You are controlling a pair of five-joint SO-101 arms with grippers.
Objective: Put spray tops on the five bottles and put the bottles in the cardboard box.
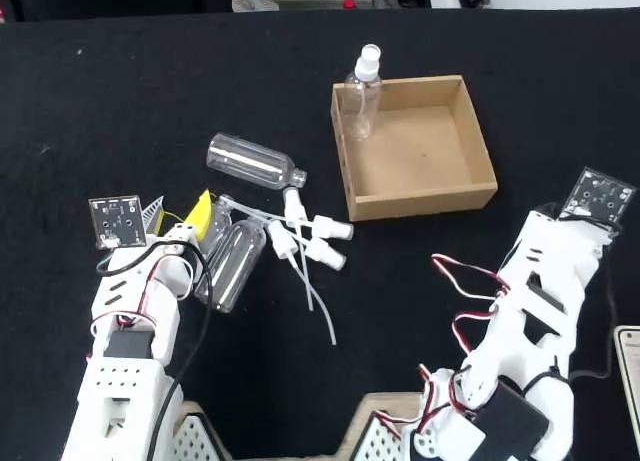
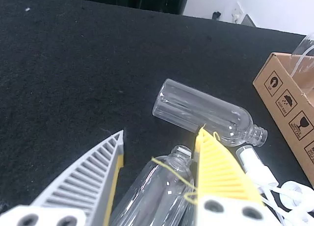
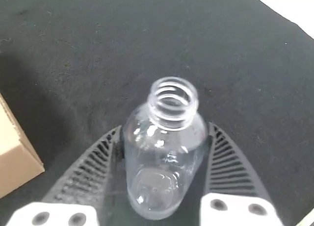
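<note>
The left gripper (image 2: 161, 137) is partly open, with a lying uncapped bottle (image 2: 157, 191) between its jaws. A second clear bottle (image 2: 201, 111) lies at its 1 o'clock. Loose spray tops (image 1: 310, 239) lie at 3 o'clock of these. In the cardboard box (image 1: 420, 196), at the 10 o'clock corner, stands a capped bottle (image 1: 363, 96). The right gripper (image 3: 165, 129) is clamped on an upright open bottle (image 3: 164, 152).

Capped bottle (image 1: 363, 96) upright in box (image 1: 425, 203), uncapped bottles (image 1: 250, 162) lying.
</note>
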